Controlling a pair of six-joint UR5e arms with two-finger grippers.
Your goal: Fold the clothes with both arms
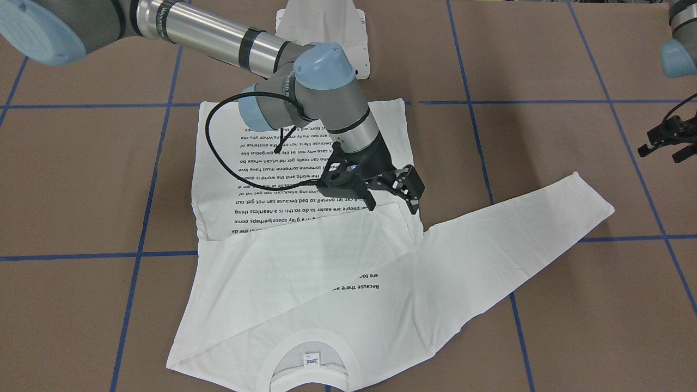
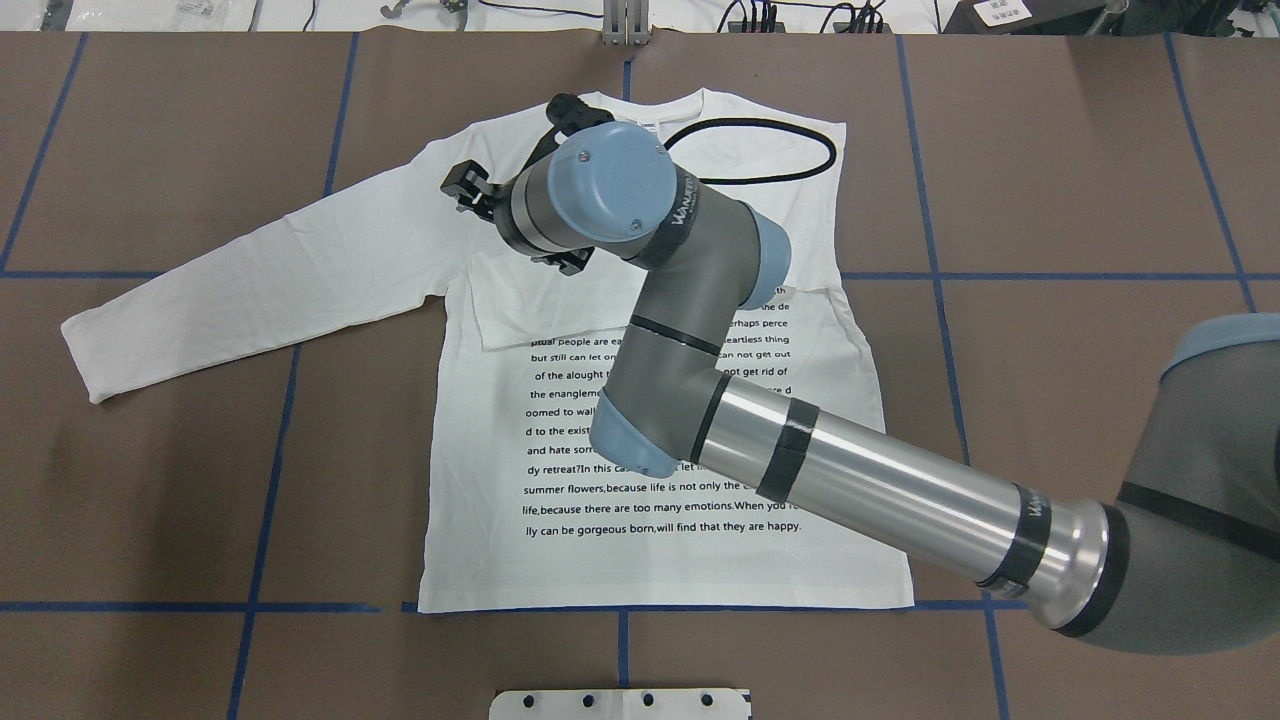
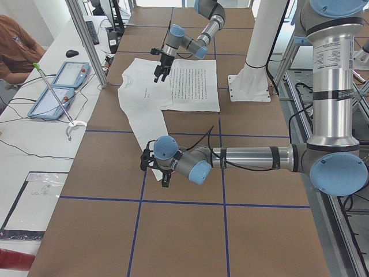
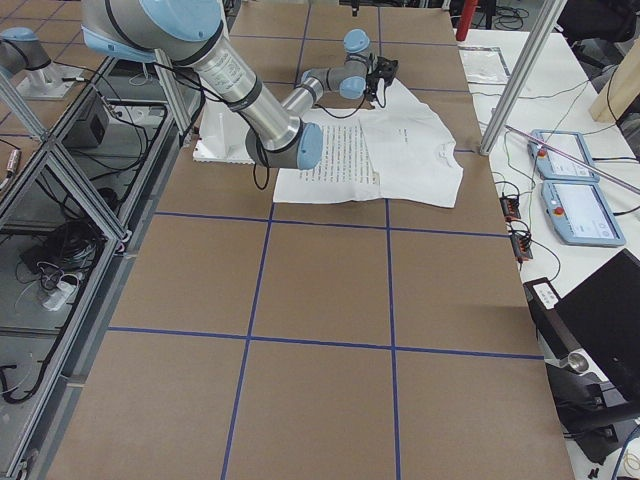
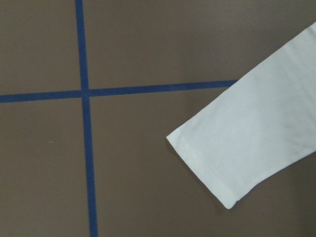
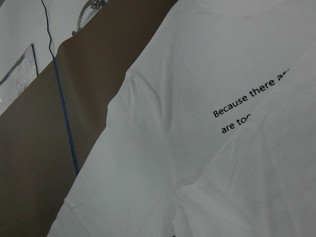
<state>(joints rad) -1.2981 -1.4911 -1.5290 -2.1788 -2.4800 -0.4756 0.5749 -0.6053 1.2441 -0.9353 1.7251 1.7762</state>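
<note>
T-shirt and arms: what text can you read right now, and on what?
"lly can be gorgeous born,will find that they are happy." - lowest printed line on the T-shirt.
"Because there a" and "are too" - T-shirt chest, cut off by a fold.
Collar label: blue print, too small to read.
Right arm band lettering: blurred.

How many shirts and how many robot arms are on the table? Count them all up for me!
White T-shirt: 1
Robot arms: 2 (the right arm and the left arm)
Total: 3
</note>
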